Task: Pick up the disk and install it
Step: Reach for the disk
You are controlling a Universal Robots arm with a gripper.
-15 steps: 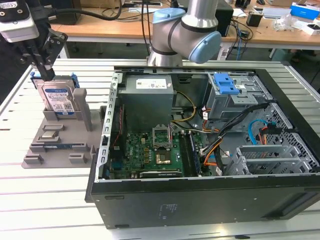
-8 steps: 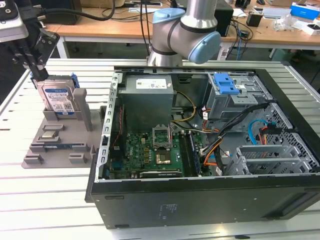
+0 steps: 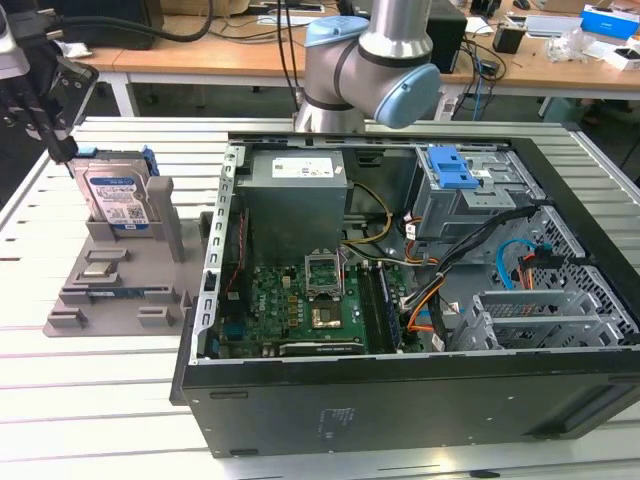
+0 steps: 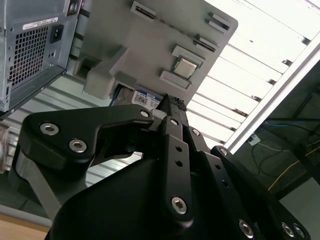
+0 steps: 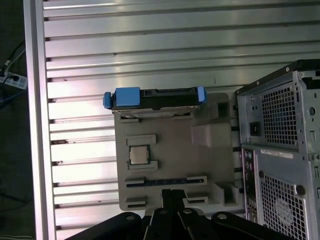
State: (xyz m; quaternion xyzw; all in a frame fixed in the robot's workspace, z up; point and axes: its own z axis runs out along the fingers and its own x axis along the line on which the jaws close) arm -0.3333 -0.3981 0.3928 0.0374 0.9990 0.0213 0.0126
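Hand [image 3: 62, 150] hangs over the tabletop's corner at the exterior view's left, fingers pressed together with nothing between them. I see the same closed tips in both wrist views [image 4: 173, 102] [image 5: 170, 194].

Just beside the tips, toward the exterior view's right, the disk [image 3: 118, 200] stands upright on its short edge in a slot at one end of a grey holder [image 3: 110, 290]. Its blue-and-white label faces the exterior camera and its blue rail frame [image 3: 150, 162] pokes out at the top. I cannot tell whether the fingertips touch its upper corner; they are not clamped on it. From the first wrist view I look down on the disk's top edge [image 5: 152, 100], with blue tabs at both ends.

The holder [image 5: 170, 150] lies flat on the slatted tabletop [image 3: 60, 400] and also carries a square processor chip [image 5: 139, 155] in a pocket.

Next to the holder, the open computer case [image 3: 400, 400] fills the middle of the tabletop. Inside it are a grey power-supply box [image 3: 295, 200], the green motherboard [image 3: 300, 300] and a blue bracket [image 3: 450, 168] on the drive cage. The case's left wall stands between the holder and that cage.
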